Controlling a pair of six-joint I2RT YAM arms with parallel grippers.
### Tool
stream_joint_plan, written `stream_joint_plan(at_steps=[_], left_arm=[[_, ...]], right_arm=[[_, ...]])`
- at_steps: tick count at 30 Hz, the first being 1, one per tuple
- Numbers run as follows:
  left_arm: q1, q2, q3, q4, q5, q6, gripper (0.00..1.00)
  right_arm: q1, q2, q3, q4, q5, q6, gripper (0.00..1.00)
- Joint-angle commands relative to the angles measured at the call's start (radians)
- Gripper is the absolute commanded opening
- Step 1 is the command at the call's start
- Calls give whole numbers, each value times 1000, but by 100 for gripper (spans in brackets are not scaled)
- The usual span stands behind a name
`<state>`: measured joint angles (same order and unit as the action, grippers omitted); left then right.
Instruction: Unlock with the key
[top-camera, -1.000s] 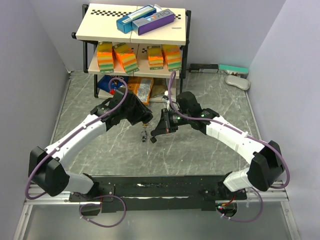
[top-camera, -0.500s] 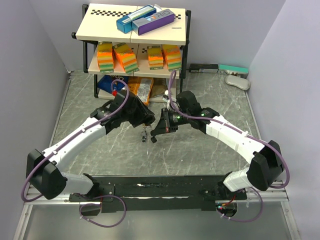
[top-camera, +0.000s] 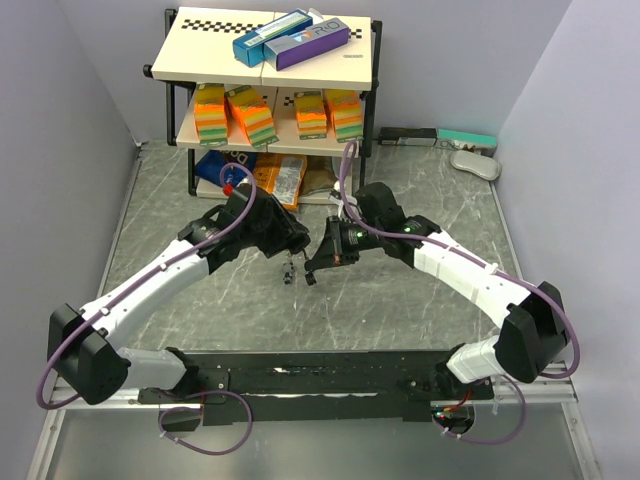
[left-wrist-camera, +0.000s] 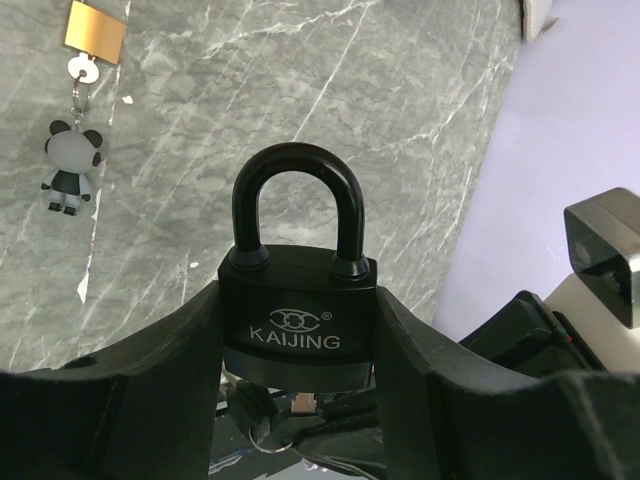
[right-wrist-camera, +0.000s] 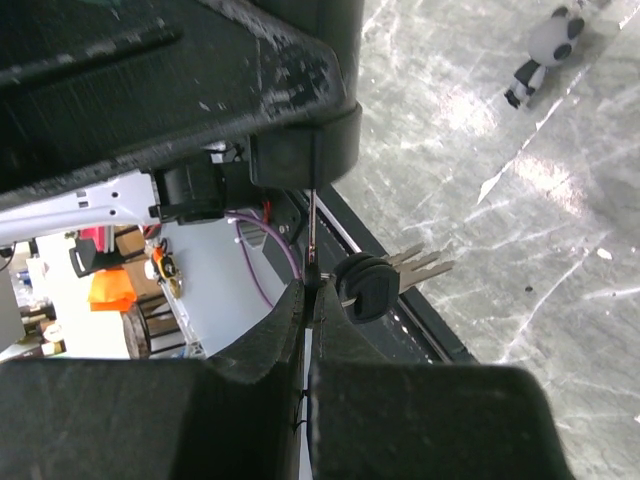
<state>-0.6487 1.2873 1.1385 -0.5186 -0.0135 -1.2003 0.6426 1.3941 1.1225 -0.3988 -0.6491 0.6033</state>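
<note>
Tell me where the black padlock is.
The black padlock is clamped upright between the left gripper's fingers. In the top view it hangs mid-scene, just left of the right gripper.

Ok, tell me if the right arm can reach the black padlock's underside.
Probably yes: the left gripper holds the padlock up, and the key in the right gripper seems to touch its base unobstructed.

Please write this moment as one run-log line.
left claw: shut on padlock | right claw: shut on key | key at padlock underside | shackle seated
</note>
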Motion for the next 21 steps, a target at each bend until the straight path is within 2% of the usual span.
stream_joint_plan(at_steps=[1,21], left_arm=[[-6,-54,12,74,-9,-62,1],[-32,-42,29,71,-6,-62,1]], right_arm=[[-3,-55,-9,-2,20,10,0],[-4,-43,22,6,3,-4,0]])
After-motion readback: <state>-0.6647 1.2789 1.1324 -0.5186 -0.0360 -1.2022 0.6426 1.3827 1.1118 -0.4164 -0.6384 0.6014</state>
